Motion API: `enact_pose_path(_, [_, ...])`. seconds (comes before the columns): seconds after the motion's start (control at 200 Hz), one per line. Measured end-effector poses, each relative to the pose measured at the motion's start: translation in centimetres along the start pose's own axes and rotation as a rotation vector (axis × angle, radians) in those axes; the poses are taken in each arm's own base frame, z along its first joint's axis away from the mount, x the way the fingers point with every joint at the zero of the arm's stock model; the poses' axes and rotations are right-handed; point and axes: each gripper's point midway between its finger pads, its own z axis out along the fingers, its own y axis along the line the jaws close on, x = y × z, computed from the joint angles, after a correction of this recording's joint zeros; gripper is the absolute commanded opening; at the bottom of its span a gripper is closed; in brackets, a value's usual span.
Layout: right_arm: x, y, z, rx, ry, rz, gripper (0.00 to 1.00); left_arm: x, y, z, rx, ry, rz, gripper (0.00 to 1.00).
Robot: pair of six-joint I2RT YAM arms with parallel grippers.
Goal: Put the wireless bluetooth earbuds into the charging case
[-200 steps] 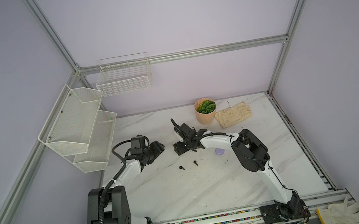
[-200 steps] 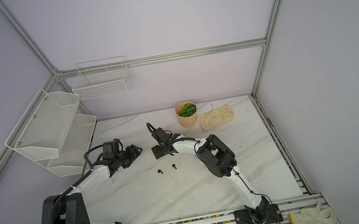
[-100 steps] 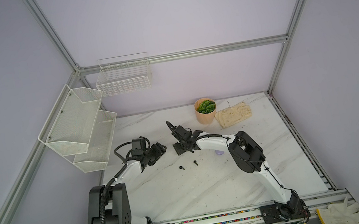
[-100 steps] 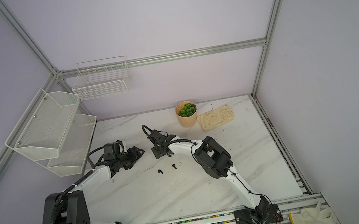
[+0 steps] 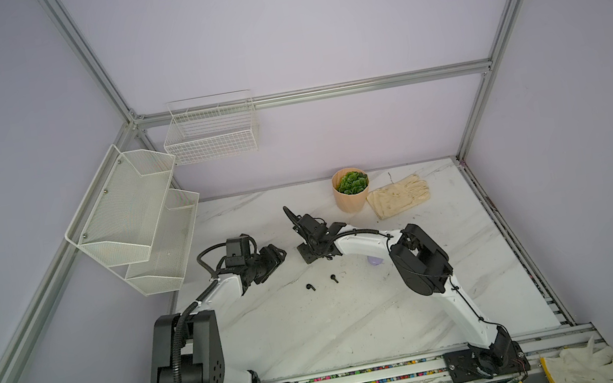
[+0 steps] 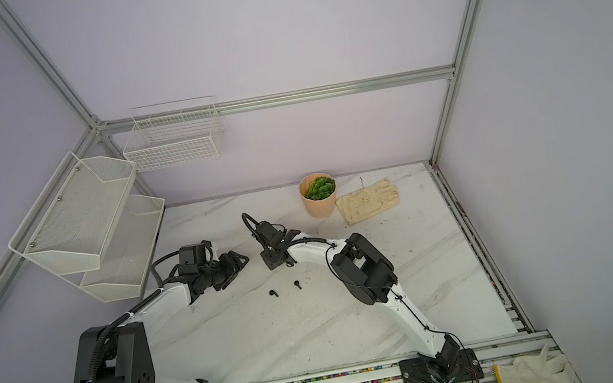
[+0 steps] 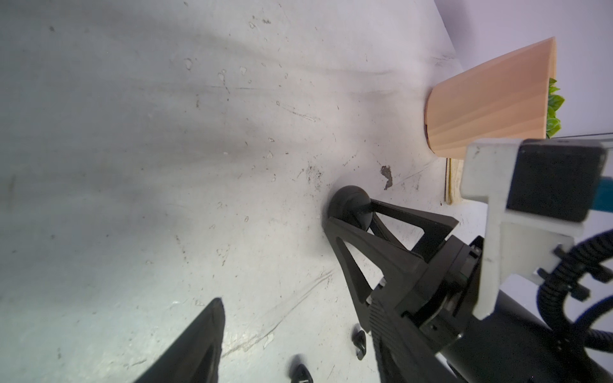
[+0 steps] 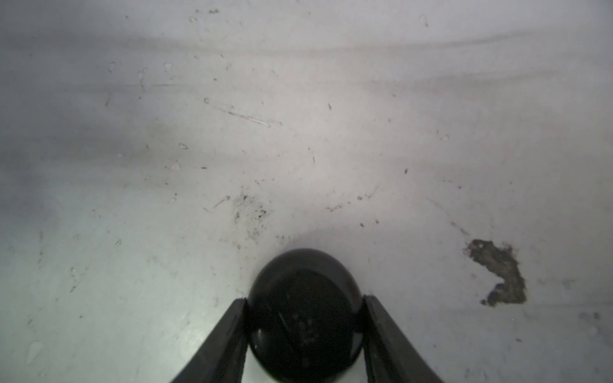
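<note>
Step in hand: securing the black charging case [image 7: 348, 202], judged from the grip; no earbud has been lifted yet.
Right end effector [image 8: 304, 300]: low on the surface [image 5: 320, 333], one finger flat against each side of the case, so closed on it.
Left end effector [image 5: 279, 255]: jaws apart and empty, hanging just above the surface a little to the left of the case.
Black earbuds [image 5: 309, 287] [image 5: 334, 278]: two, lying loose on the surface side by side, near the case and on its near side, apart from both arms.
Pale earbuds: not made out in any view.
Lilac item [image 5: 375, 260]: small and rounded, half hidden behind the right arm; cannot tell what it is.
Bystanders: plant pot [image 5: 350, 193] and glove [image 5: 398, 196] at the back, well apart.
Next move, as judged: the case looks shut, so its lid likely needs opening while it is held steady. The left arm is the one free to fetch an earbud, a tiny target needing a narrow pinch.
Change from a second ago: the right end effector has shifted slightly leftward and its jaws have drawn in onto the case. The earbuds and the left arm are much as they were.
</note>
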Motion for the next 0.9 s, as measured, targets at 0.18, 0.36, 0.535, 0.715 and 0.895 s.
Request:
enact_pose_path(0.18, [0.2, -0.3, -1.7, -0.014, -0.013, -0.060, 0.52, 0.1, -0.3, -0.6, 0.010, 0.003, 0.009, 0.68])
enact_pose_path(0.36, [0.4, -0.2, -8.1, -0.063, -0.059, -0.066, 0.51, 0.7, -1.7, -2.8, 0.072, -0.021, 0.036, 0.67])
enact_pose_path(0.535, [5.1, 3.1, -17.5, -0.161, -0.118, -0.043, 0.51, 3.3, -1.1, -3.9, 0.098, -0.004, 0.021, 0.66])
enact_pose_path(0.715, [15.8, 9.5, -20.6, -0.289, -0.023, -0.123, 0.52, 6.1, -1.7, -4.0, 0.123, 0.040, 0.037, 0.66])
enact_pose_path(0.895, [21.1, 9.9, -18.1, -0.239, 0.077, -0.190, 0.53, 6.6, -2.3, -4.2, 0.138, 0.048, 0.047, 0.67])
